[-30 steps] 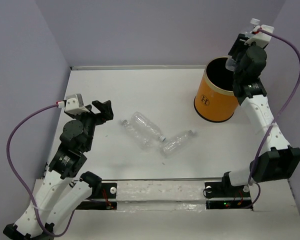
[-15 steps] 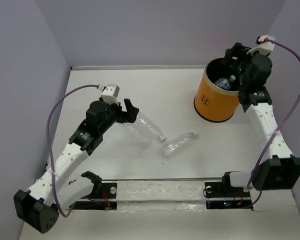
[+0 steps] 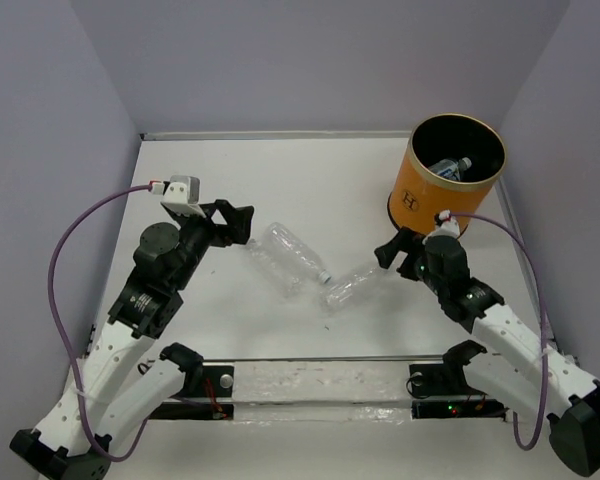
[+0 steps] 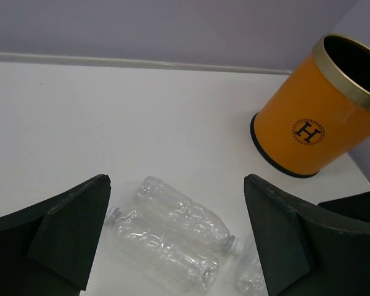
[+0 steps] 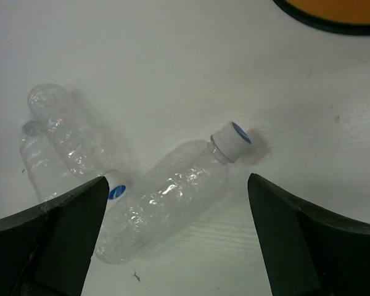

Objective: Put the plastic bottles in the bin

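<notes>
On the orange bin (image 4: 342,102), ringed "H" logo (image 4: 308,131), bottles (image 4: 172,237) nearby

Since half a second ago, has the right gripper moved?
Yes. The right gripper went from over the bin down to its near side, open by a bottle.

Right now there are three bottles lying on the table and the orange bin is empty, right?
Not quite. The orange bin is not empty: the top view shows a bottle inside it. Three other bottles do lie on the table.
</notes>
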You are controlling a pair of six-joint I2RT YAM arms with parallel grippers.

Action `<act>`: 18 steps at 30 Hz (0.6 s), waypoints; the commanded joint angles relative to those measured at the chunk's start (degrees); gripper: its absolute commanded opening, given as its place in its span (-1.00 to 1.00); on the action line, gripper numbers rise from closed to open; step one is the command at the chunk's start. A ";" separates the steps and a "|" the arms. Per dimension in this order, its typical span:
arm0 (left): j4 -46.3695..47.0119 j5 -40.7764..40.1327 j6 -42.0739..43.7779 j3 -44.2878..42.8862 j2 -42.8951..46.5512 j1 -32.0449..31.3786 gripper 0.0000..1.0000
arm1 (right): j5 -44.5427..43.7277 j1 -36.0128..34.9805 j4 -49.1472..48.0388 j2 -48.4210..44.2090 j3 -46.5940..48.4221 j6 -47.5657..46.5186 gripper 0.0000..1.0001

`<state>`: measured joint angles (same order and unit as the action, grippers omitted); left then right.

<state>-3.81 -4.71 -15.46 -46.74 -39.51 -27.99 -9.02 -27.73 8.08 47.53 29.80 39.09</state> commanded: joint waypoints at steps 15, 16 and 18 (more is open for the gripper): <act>1.79 4.45 -0.44 -0.28 1.36 0.48 0.98 | 3.92 0.04 -6.31 10.56 -5.19 18.13 0.99; 1.79 4.45 -0.44 -0.28 1.54 0.48 0.98 | 4.61 0.04 -7.45 12.83 -5.19 17.78 0.99; 1.97 4.45 -0.62 -0.19 1.71 0.48 0.98 | 5.93 0.04 -9.81 15.65 -5.02 17.25 0.99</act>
<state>-4.32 -1.48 -15.77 -46.72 -39.03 -27.86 -5.13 -27.73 5.17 59.11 24.47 55.92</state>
